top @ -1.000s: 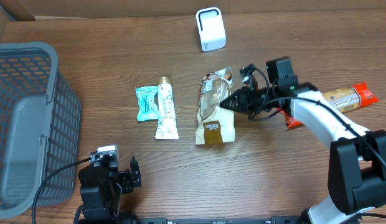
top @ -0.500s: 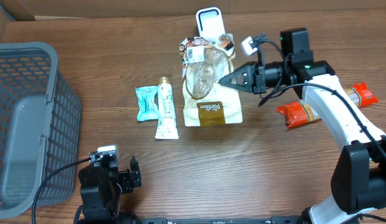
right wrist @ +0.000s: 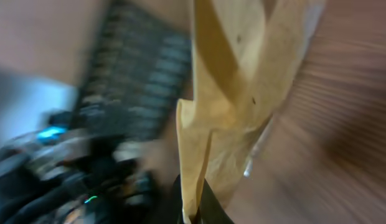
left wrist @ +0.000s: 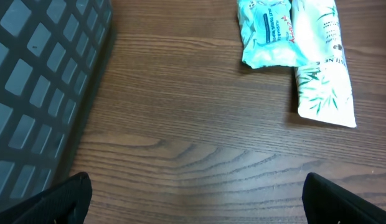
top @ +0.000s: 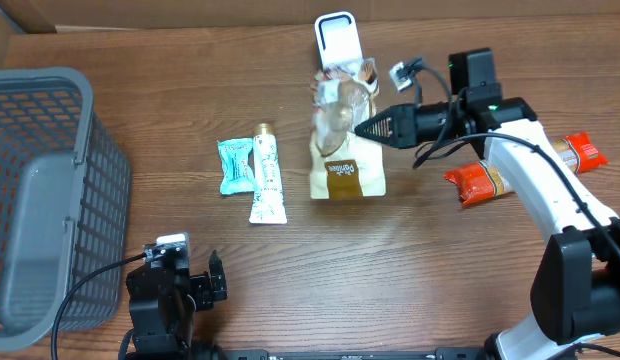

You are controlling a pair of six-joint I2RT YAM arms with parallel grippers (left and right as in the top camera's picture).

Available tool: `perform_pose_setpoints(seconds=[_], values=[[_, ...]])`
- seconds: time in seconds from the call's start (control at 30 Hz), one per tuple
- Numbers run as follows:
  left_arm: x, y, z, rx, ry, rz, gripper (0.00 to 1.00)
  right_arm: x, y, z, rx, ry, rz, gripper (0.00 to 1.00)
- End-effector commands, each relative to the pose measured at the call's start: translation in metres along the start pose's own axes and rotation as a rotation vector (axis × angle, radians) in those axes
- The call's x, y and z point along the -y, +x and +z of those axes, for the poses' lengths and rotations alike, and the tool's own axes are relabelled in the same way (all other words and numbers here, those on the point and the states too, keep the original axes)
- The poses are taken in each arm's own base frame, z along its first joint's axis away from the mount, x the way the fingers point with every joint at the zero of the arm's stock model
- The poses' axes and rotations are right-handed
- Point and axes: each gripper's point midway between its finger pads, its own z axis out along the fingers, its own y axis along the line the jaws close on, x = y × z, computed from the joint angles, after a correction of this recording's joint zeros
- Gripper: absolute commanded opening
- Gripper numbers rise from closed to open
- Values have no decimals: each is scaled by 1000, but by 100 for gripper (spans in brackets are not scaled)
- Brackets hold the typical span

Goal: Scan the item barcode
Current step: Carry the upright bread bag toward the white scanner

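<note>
Site: wooden table [top: 440, 290], with a grey basket [top: 40, 190] at its left edge, well apart from the work.

Arms: the right arm [top: 530, 190] reaches in from the right side towards the table's middle. The left arm is parked at the near edge, far from the item. The right arm is plainly the nearer one and the only one engaged.

Item: the brown snack bag [top: 345, 140] is lifted off the wood and tilted. Its long axis runs from the near side towards the far edge, and its upper end is just in front of the white scanner [top: 336, 45]. The bag lies directly to the left of the right gripper [top: 370, 128], between that gripper and the tube and packet lying flat further left. In my judgement, the coming move turns on that upper end and the scanner's face. The two are near, possibly overlapping from above, but I cannot tell whether the barcode side is turned towards the scanner. I cannot pick out a barcode in either view of the bag.

Right hand: fully closed, pinching the bag's right edge. The wrist view is blurred but shows tan paper running down into the pinch.

Left hand: the left gripper [left wrist: 196, 202] has its fingers spread as wide as they go, over bare wood. It holds and touches nothing.
</note>
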Motion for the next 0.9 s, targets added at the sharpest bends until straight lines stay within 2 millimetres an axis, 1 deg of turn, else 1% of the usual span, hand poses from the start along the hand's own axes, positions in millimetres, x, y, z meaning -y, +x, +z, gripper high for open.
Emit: perform_pose_setpoints(seconds=[0.0, 0.07, 0.13, 0.23, 0.33, 0.53, 0.6, 0.67, 0.73, 0.87], values=[[1, 0, 0, 4, 5, 15, 99, 49, -10, -6, 50, 457, -11, 4], [1, 0, 0, 4, 6, 15, 100, 68, -5, -9, 40, 656, -26, 4], [1, 0, 0, 4, 6, 15, 100, 77, -3, -12, 36, 808, -65, 4], [1, 0, 0, 4, 6, 15, 99, 82, -6, -18, 54, 982, -126, 4], [1, 0, 0, 4, 5, 15, 99, 81, -12, -24, 86, 1093, -174, 4], [1, 0, 0, 4, 6, 15, 100, 70, -16, -13, 93, 1102, -248, 4], [1, 0, 0, 4, 6, 15, 99, 69, -19, -12, 101, 1096, -258, 4], [1, 0, 0, 4, 5, 15, 100, 64, -26, -12, 105, 1087, -286, 4], [1, 0, 0, 4, 6, 15, 99, 55, -35, -12, 91, 1072, -359, 4], [1, 0, 0, 4, 6, 15, 100, 32, -66, -18, 92, 1074, -548, 4]])
